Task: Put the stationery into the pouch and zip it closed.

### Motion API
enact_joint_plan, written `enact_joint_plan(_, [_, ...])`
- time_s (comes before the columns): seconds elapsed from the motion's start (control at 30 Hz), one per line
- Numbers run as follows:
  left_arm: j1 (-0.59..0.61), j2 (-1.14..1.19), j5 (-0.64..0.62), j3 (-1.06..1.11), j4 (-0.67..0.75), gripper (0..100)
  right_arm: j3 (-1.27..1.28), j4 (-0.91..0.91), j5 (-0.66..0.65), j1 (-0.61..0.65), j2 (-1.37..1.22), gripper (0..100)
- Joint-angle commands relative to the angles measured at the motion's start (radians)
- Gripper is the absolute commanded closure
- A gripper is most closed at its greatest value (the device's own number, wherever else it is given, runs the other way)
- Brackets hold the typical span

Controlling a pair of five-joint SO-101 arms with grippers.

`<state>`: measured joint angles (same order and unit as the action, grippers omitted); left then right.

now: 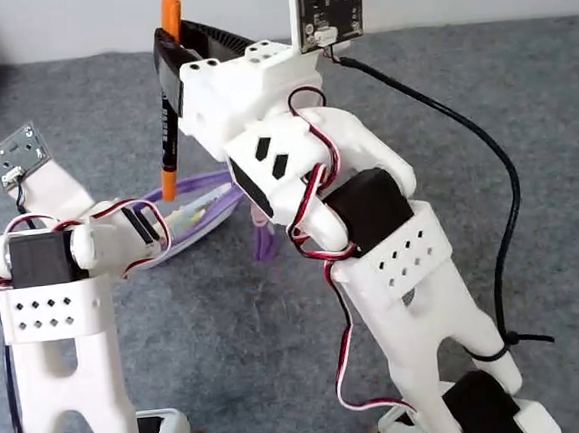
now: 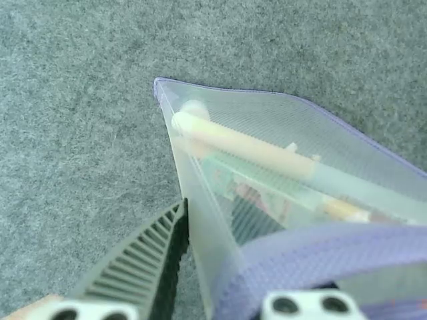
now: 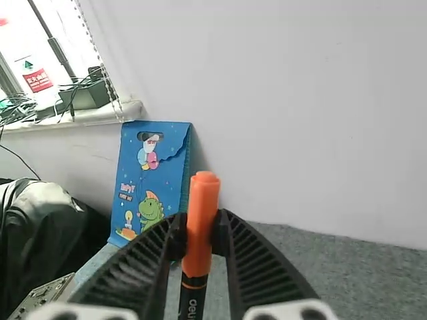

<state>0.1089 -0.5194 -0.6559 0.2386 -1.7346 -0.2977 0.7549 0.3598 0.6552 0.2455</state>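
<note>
The right gripper is raised over the far left-centre of the grey felt-covered tabletop, clenched around an orange-capped black marker. In the right wrist view, the gripper pinches the orange cap of the marker. The marker's long axis runs nearly vertical, cap up, with its orange lower end pointing down.

Directly beneath lies the translucent plastic pouch with purple zip edging, stretching left to right across the tabletop. The marker's lower tip overlaps the pouch's far left rim in the high view. Whether it has entered the mouth or hangs above it cannot be told.

The left gripper sits low at the pouch's near left end. In its wrist view the left gripper appears partly open at the wall of the pouch beside the purple band, seemingly holding the mouth up. A cream-coloured pen and other pale items already lie inside.

The drop depends on the tip being inside the purple rim, so the right arm likely needs to lower the marker and tilt it along the pouch's length. A blue printed gift bag stands against the far wall.
</note>
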Motion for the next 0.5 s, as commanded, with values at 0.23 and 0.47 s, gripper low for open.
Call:
enact_joint_plan(0.23, [0.008,0.02,-0.011,0.005,-0.017,89,0.18,-0.099,-0.011,-0.016,0.013,99.1])
enact_joint_plan(0.47, [0.008,0.02,-0.011,0.005,-0.017,89,0.281,-0.143,-0.011,0.031,0.084,99.1])
